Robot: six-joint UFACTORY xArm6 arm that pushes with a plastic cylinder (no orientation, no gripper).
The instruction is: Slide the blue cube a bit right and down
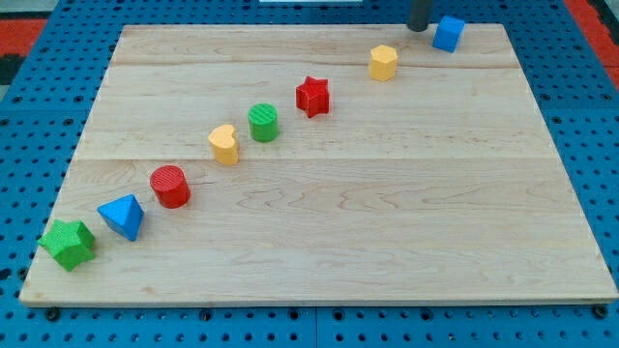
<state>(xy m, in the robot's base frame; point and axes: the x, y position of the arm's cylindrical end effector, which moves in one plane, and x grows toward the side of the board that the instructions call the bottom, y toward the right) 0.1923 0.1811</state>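
The blue cube (pixel 448 34) sits at the top right of the wooden board (pixel 387 213), close to its top edge. My tip (pixel 419 28) is a dark rod end at the view's top, just left of the blue cube, a small gap apart from it. A yellow hexagonal block (pixel 384 63) lies below and left of my tip.
A diagonal row of blocks runs from bottom left to top right: green star (pixel 68 243), blue triangular block (pixel 123 216), red cylinder (pixel 170 186), yellow heart (pixel 224 144), green cylinder (pixel 263 123), red star (pixel 312 97). Blue pegboard surrounds the board.
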